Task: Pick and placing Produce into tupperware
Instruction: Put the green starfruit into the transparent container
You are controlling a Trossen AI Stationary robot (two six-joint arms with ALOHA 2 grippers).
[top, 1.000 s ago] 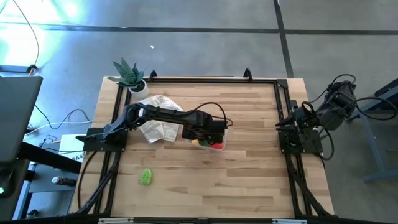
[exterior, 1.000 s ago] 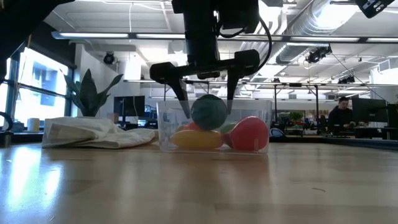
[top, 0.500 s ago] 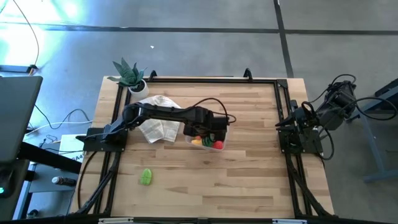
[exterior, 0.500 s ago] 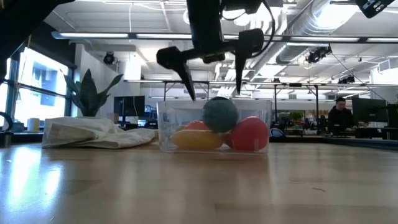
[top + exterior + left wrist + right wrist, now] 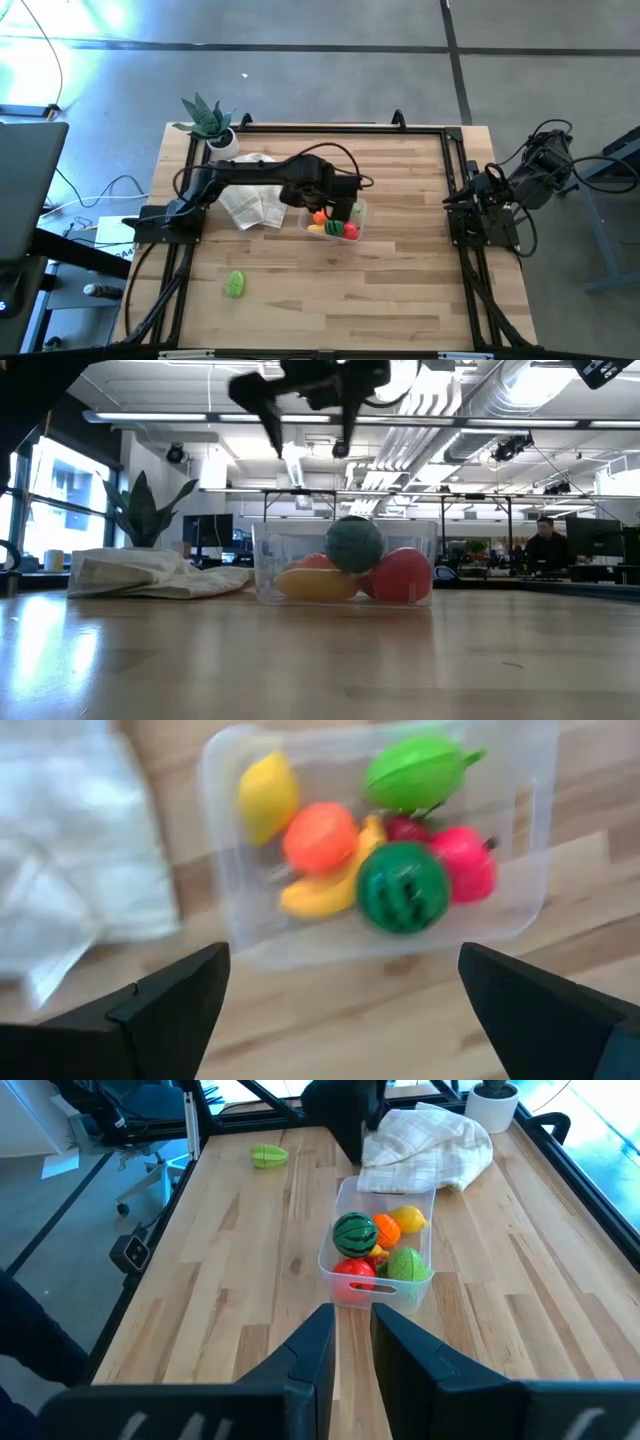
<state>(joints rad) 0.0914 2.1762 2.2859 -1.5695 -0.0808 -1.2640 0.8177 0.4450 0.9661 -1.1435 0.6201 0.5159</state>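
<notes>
The clear tupperware (image 5: 336, 222) stands mid-table and holds several toy fruits. Among them are a dark green melon ball (image 5: 402, 887), an orange (image 5: 320, 837), a lemon (image 5: 268, 795), a banana (image 5: 322, 895), a light green fruit (image 5: 415, 772) and a red one (image 5: 466, 865). The melon ball (image 5: 353, 544) rests on top of the others. My left gripper (image 5: 308, 448) hangs open well above the tupperware (image 5: 380, 925), pointing down, with nothing between its fingers. My right gripper (image 5: 352, 1342) waits at the table's right edge, slightly open and holding nothing.
A green toy vegetable (image 5: 235, 284) lies alone near the table's front left. A crumpled white cloth (image 5: 250, 203) lies just left of the tupperware. A potted plant (image 5: 210, 122) stands at the far left corner. Bare wood stretches to the right and front.
My left gripper has risen straight up out of the tupperware, its fingers leaving the sides of the dark green melon ball. The ball has shifted slightly sideways and stays on top of the other fruit.
</notes>
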